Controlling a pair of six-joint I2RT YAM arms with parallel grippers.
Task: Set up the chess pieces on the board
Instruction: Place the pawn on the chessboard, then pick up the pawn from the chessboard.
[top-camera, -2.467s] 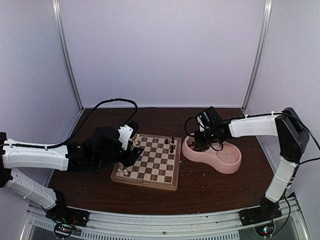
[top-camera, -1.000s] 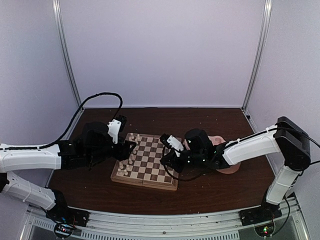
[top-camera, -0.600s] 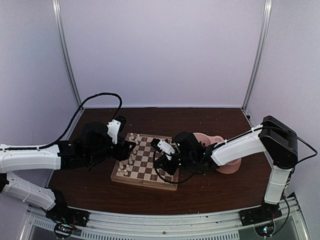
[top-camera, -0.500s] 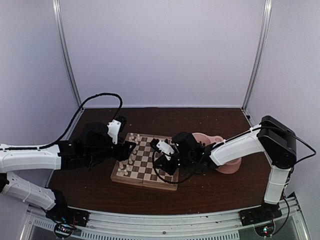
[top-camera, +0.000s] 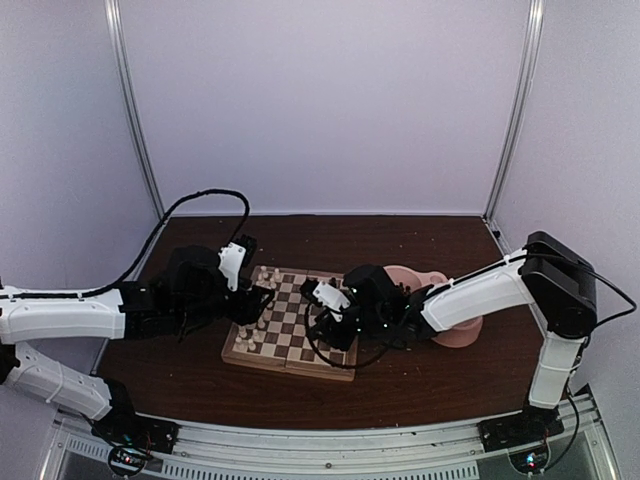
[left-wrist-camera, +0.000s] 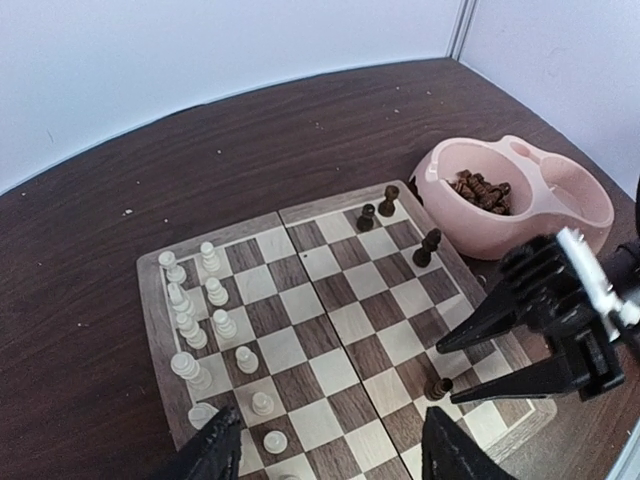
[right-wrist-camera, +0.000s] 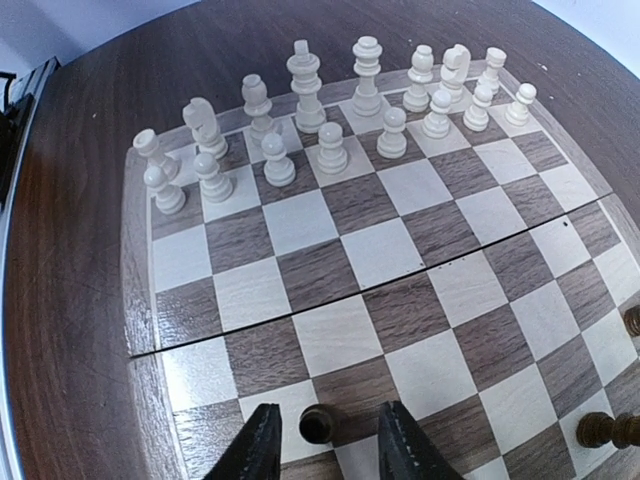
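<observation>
The board (top-camera: 285, 346) lies between my arms. Cream chess pieces (right-wrist-camera: 330, 150) fill two rows along its left side (left-wrist-camera: 215, 325). One dark pawn (right-wrist-camera: 317, 426) stands upright on a near right square, with my right gripper (right-wrist-camera: 327, 415) open around it. There is a gap between the pawn and each finger. In the left wrist view the same pawn (left-wrist-camera: 438, 388) sits between the right gripper's fingers (left-wrist-camera: 480, 328). Three more dark pieces (left-wrist-camera: 388, 200) stand near the far right corner. My left gripper (left-wrist-camera: 328, 445) hangs open and empty above the board's near left part.
The pink double bowl (left-wrist-camera: 540, 215) sits right of the board, with several dark pieces (left-wrist-camera: 480, 188) in its nearer cup. In the top view my right arm covers much of the bowl (top-camera: 462, 330). A black cable (top-camera: 200, 200) loops behind the left arm.
My right arm swung from the bowl to the board's near right squares, lowered, and opened its jaws, leaving the dark pawn standing. The left arm barely moved.
</observation>
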